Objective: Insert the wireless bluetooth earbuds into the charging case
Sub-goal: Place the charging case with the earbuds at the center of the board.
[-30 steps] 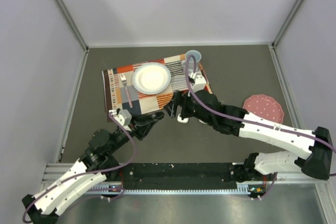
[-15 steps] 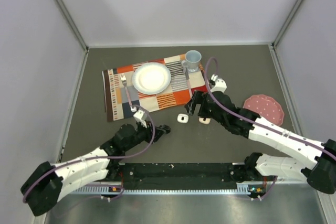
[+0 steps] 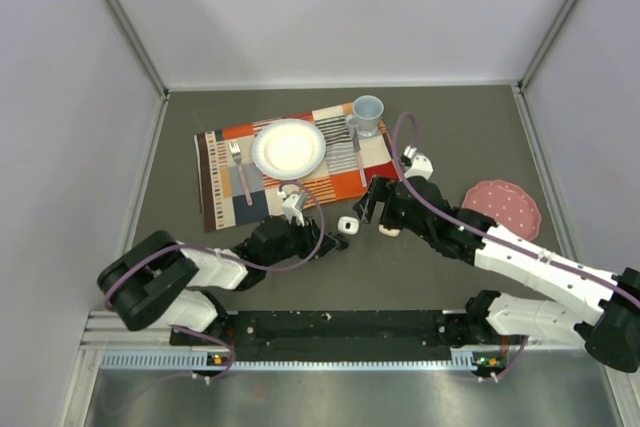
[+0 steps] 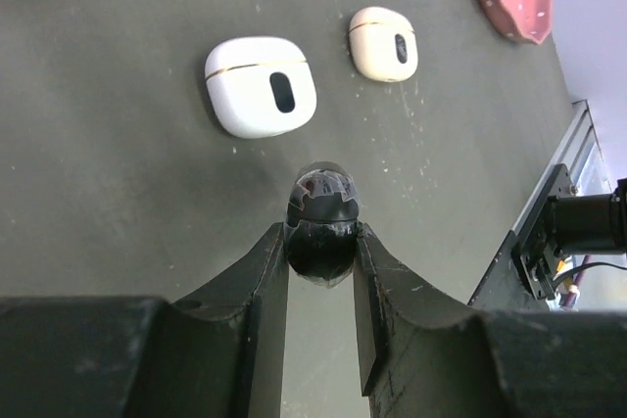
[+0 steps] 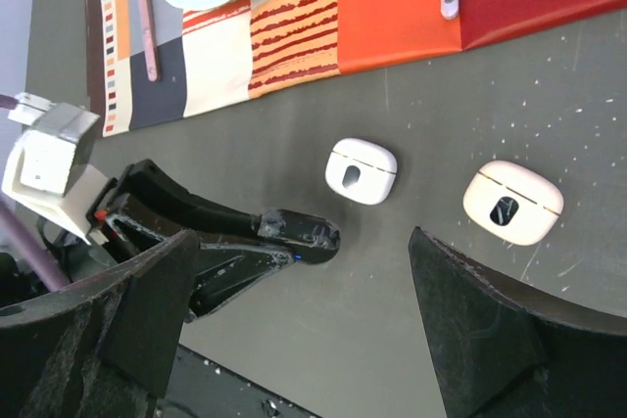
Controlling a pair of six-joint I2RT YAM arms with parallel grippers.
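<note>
Pinches black earbud [image 4: 321,198] in left gripper [image 4: 321,239] near white case [image 4: 261,85], ready for insertion; holds right gripper [image 5: 302,242] wide, empty.

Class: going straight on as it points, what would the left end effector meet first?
Probably the white case, clipped on its side nearest the cream case by the black earbud the left end effector grips. Its line runs near the gap between the cases, so it may slip through.

1. The left end effector [image 3: 334,241], pinching a black earbud [image 4: 321,214], has swung right and now sits just left of the white case [image 3: 347,224].
2. The right end effector [image 3: 376,211] has drawn back to the right, uncovering the beige case [image 3: 387,231].
</note>
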